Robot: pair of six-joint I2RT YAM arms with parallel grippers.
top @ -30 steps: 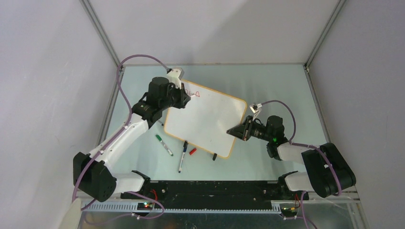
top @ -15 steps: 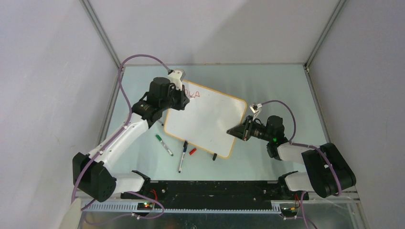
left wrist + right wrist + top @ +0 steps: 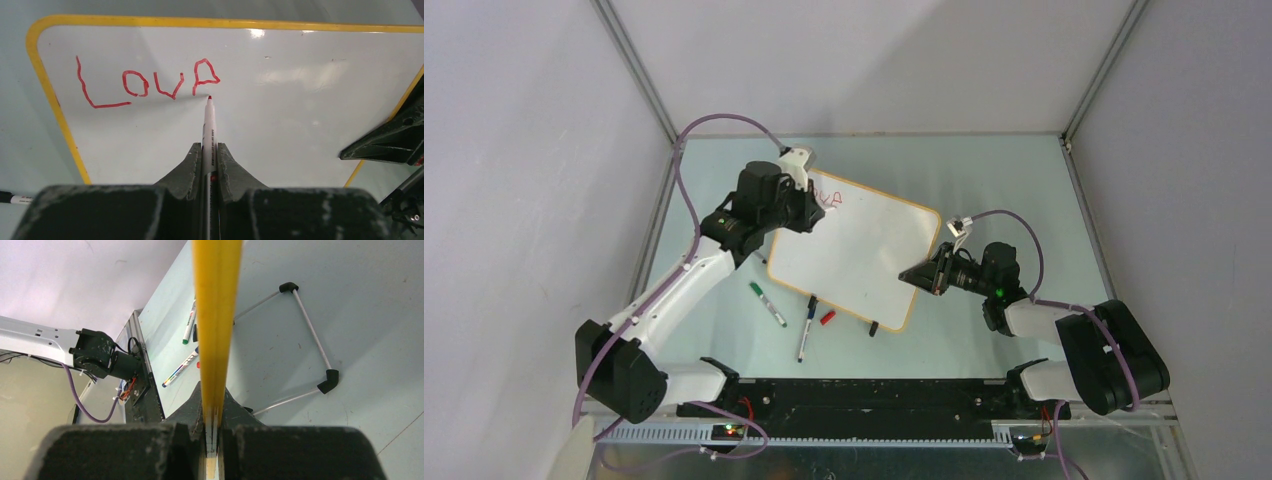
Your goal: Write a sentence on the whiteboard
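Observation:
The whiteboard [image 3: 854, 255], white with a yellow-orange frame, stands tilted in the middle of the table. Red letters of the sentence [image 3: 145, 85], reading roughly "LOVA", run along its top left corner. My left gripper [image 3: 209, 147] is shut on a red marker [image 3: 208, 125]. The marker's tip sits just below the fourth letter, and contact with the board cannot be told. In the top view the left gripper [image 3: 809, 215] hovers at the board's upper left. My right gripper [image 3: 214, 390] is shut on the board's yellow edge [image 3: 216, 315], at the board's right side [image 3: 916, 273].
A green marker [image 3: 767, 303], a dark marker [image 3: 807, 328] and a red cap [image 3: 827, 318] lie in front of the board's near edge. A black clip foot [image 3: 874, 327] sits at that edge. A wire stand with black corners [image 3: 310, 335] shows behind the board.
My left gripper with the marker has shifted slightly, and more of the red letters now shows past it. The right arm and the board have not moved.

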